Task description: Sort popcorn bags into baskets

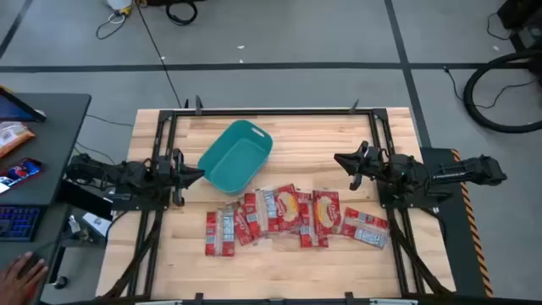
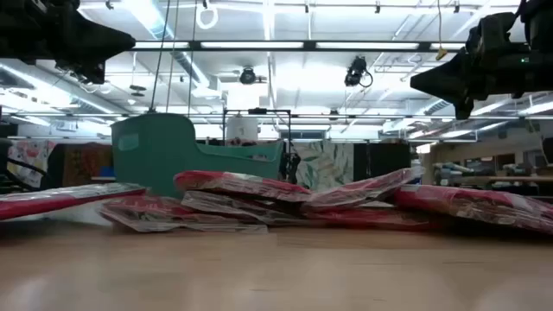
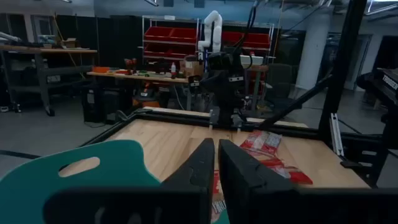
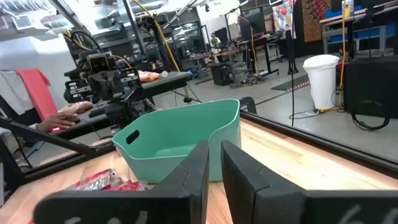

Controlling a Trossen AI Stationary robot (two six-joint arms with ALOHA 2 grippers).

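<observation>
Several red popcorn bags (image 1: pixel 284 216) lie flat in an overlapping row across the table's near middle; the low view shows them piled (image 2: pixel 285 203). The teal basket (image 1: pixel 237 156) rests on its base behind them, toward the far left. My left gripper (image 1: pixel 196 174) hovers at the table's left side beside the basket, fingers shut with only a thin slit (image 3: pixel 216 163). My right gripper (image 1: pixel 341 160) hovers at the right side, above and behind the bags, fingers slightly open (image 4: pixel 214 165). Both are raised clear of the table.
A black metal frame (image 1: pixel 254 111) borders the table. At the left stands a grey side desk (image 1: pixel 42 144) with a keyboard and an orange packet (image 1: pixel 13 135); a person's hand (image 1: pixel 21 273) shows at its near corner. Bare wood lies near the front edge (image 1: pixel 279 271).
</observation>
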